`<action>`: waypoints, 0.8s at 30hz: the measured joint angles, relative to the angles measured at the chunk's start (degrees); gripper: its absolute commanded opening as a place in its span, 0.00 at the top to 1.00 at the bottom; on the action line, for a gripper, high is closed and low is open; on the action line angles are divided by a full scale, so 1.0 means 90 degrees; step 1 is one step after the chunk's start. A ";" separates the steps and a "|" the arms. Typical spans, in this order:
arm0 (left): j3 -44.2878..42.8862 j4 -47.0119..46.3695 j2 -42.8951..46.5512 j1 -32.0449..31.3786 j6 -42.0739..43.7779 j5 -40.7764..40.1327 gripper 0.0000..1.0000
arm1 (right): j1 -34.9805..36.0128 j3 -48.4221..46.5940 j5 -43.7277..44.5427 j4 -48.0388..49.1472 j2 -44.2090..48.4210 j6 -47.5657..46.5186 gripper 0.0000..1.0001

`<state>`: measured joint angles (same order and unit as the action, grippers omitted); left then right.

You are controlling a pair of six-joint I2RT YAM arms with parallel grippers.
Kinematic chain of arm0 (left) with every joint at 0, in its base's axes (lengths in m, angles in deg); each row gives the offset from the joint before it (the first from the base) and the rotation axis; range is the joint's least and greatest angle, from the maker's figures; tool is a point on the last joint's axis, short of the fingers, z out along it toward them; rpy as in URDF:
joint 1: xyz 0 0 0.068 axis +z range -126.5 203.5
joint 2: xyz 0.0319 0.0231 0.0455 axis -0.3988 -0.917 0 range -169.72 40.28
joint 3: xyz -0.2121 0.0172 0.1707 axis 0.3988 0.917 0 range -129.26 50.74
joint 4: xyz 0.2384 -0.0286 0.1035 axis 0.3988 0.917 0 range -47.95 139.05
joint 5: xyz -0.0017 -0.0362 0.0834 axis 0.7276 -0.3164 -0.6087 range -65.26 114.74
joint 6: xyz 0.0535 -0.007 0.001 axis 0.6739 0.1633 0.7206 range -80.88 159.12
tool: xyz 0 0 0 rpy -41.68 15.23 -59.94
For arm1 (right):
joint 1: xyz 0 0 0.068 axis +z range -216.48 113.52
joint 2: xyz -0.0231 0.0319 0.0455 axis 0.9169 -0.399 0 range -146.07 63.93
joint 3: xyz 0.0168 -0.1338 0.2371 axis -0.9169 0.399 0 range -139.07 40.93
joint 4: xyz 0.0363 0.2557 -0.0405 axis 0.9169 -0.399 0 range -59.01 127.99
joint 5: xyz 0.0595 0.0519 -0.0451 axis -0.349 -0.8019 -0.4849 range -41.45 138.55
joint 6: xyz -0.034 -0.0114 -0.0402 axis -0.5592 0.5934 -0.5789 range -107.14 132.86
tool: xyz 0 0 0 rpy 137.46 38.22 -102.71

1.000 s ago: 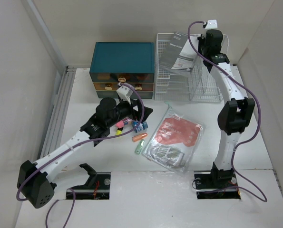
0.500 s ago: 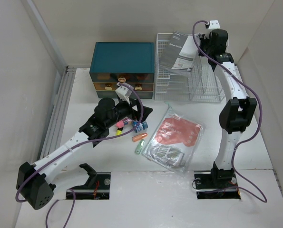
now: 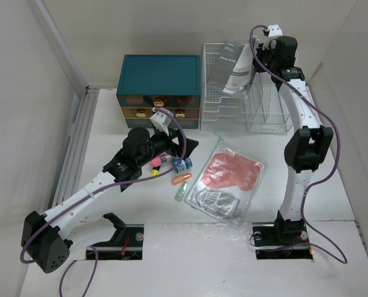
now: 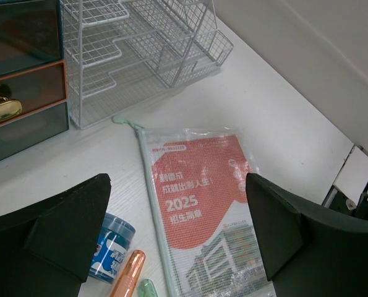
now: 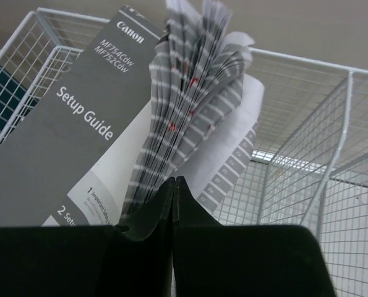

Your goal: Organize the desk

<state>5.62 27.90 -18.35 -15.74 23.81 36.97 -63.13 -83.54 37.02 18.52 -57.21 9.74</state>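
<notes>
Leaning in the rack now as a second ago: grey Canon setup guide (image 3: 235, 69) (image 5: 78, 136), and in front of it a crumpled, striped paper, pinched at one edge by the right end effector (image 3: 255, 60) (image 5: 173, 183), fingers clamped tight on the paper. Shifted slightly, without rising, the right arm, reaching high over the white wire rack (image 3: 230, 110) (image 4: 140, 55) (image 5: 307, 117) at the back of the surface (image 3: 171, 247) (image 4: 282, 111). Unmoved meanwhile, the left end effector (image 3: 185, 147) (image 4: 176, 185), fingers spread wide and gripping nothing, hovering well above a clutter near the middle of the white surface. Seen between those fingers from the left wrist: a clear zip pouch (image 3: 227, 179) (image 4: 196, 204) with a red-printed sheet inside, lying flat; just beside its left edge a small blue jar (image 3: 182, 164) (image 4: 112, 244), an orange marker (image 3: 181, 180) (image 4: 129, 272) and a pale green item (image 3: 180, 193) (image 4: 148, 288), too small to identify. Tucked partly under the left arm in the top view, pink and yellow highlighters (image 3: 156, 162). Standing against the back wall, touching the rack's left side, a teal drawer chest (image 3: 159, 77) (image 4: 17, 93).
</notes>
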 measured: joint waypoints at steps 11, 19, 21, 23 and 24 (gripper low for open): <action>0.0000 -0.0027 0.0000 0.0051 0.0000 0.0022 0.11 | 0.0041 0.0301 0.0226 -0.0046 0.0078 0.0056 0.67; 0.0000 -0.0029 0.0000 0.0053 0.0002 0.0070 0.11 | 0.0044 0.1071 0.0138 0.0012 0.0736 0.0044 0.53; 0.0000 -0.0029 0.0000 0.0053 0.0000 0.0075 0.11 | 0.0044 0.1246 0.0138 0.0012 0.0911 0.0049 0.52; 0.0000 -0.0032 0.0000 0.0053 0.0000 0.0078 0.11 | 0.0044 0.1384 0.0134 0.0022 0.1071 0.0051 0.52; 0.0000 -0.0029 0.0000 0.0053 0.0002 0.0080 0.11 | 0.0044 0.1421 0.0117 0.0024 0.1129 0.0058 0.52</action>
<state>5.62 27.63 -18.35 -15.26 23.84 37.69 -62.74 -70.75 38.07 18.74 -47.05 10.27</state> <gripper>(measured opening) 0.887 0.479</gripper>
